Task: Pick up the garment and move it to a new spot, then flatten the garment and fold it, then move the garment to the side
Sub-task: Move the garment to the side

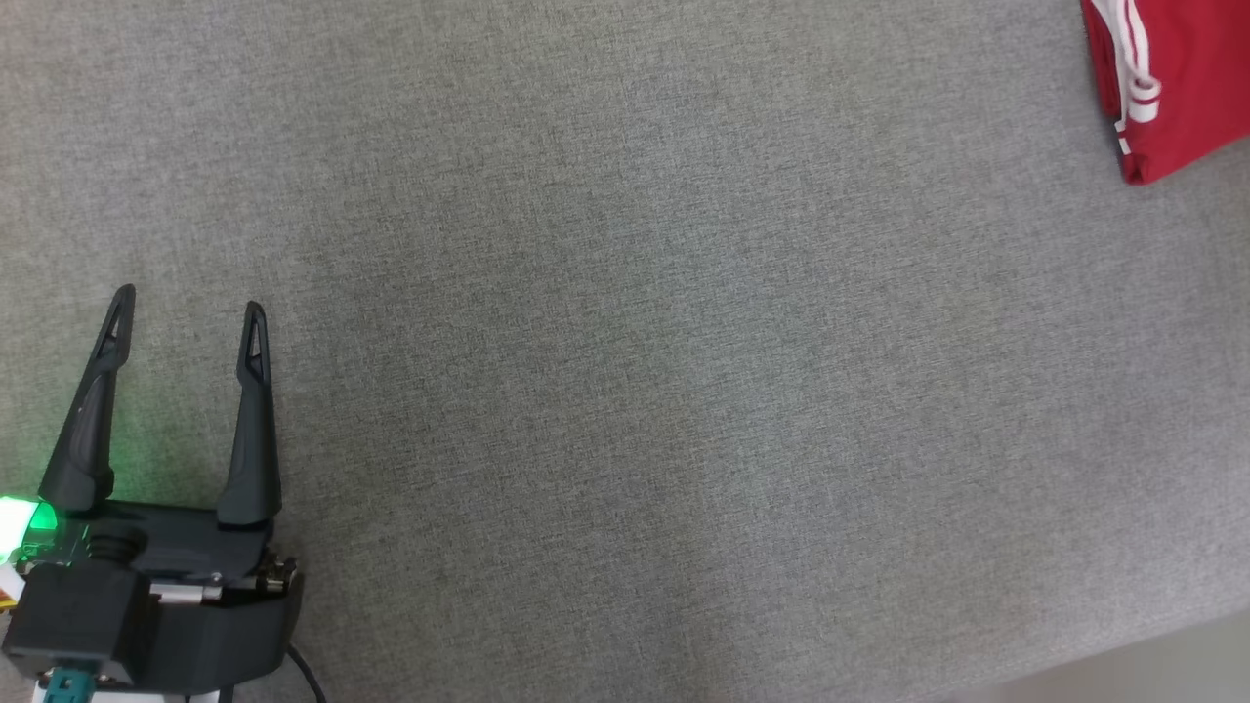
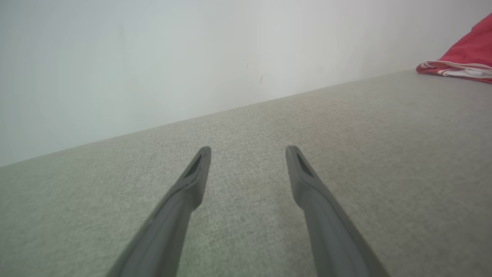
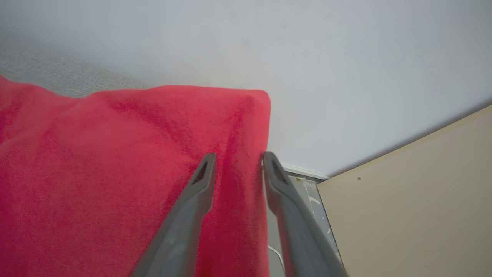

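Currently red folded fabric garment with white stripes (image 1: 1182,88) sits at far-right corner of grey upholstered surface (image 1: 625,391); right gripper (image 3: 239,154) parted over it (nothing pinched), left gripper (image 1: 189,297) wide apart, empty.

Garment (image 1: 1172,88) at far right of the surface (image 1: 635,342), left hand (image 1: 189,297) well apart at near left

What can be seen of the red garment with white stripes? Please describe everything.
The red soft-cloth garment with white stripes along one edge lies folded in layers, at the far right of the grey woven fabric surface. Its top looks smooth and fuzzy. The right tool, fingers parted, is over its edge; whether they touch it cannot be told.
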